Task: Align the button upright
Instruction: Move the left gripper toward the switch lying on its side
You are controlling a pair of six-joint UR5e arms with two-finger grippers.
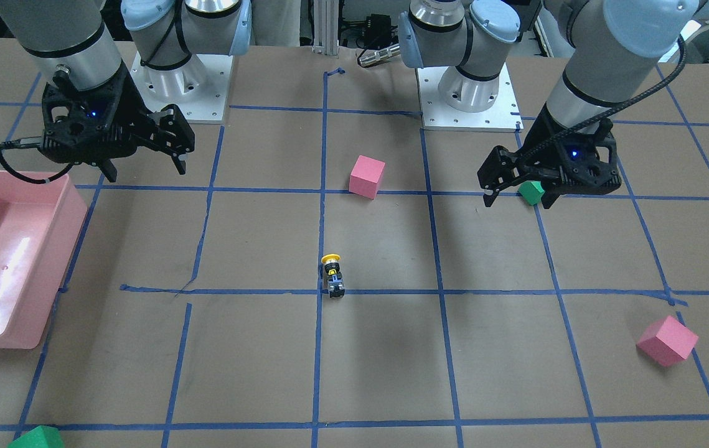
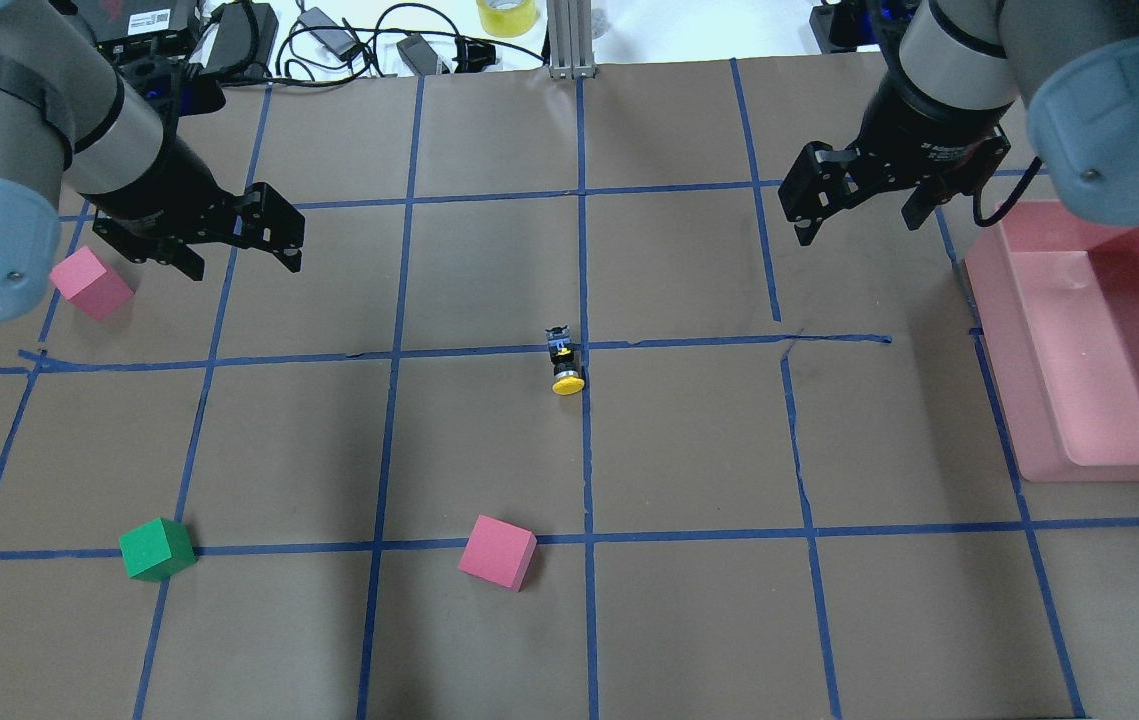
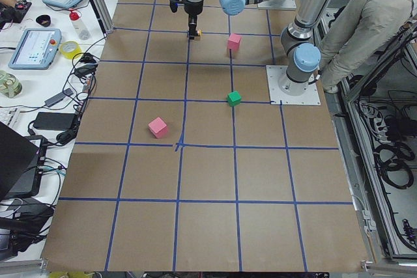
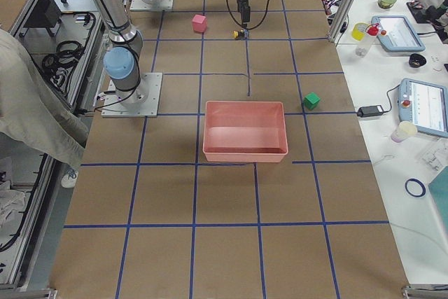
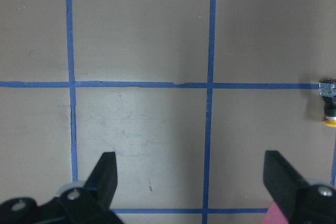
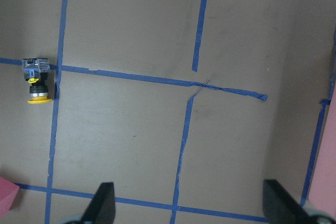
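The button [image 2: 564, 365] lies on its side on a blue tape line at the table's centre, its yellow cap toward the robot and its grey base away. It also shows in the front view [image 1: 332, 277], at the right edge of the left wrist view [image 5: 328, 103] and at the left of the right wrist view [image 6: 37, 82]. My left gripper [image 2: 242, 266] is open and empty, above the table, far left of the button. My right gripper [image 2: 857, 230] is open and empty, above the table, to the button's far right.
A pink tray [image 2: 1014, 380] stands at the right edge, close to the right gripper. One pink cube [image 2: 92, 283] lies beside the left gripper and another [image 2: 497, 552] at the far left. A green cube [image 2: 157, 549] lies at the near left. Blue tape lines grid the table.
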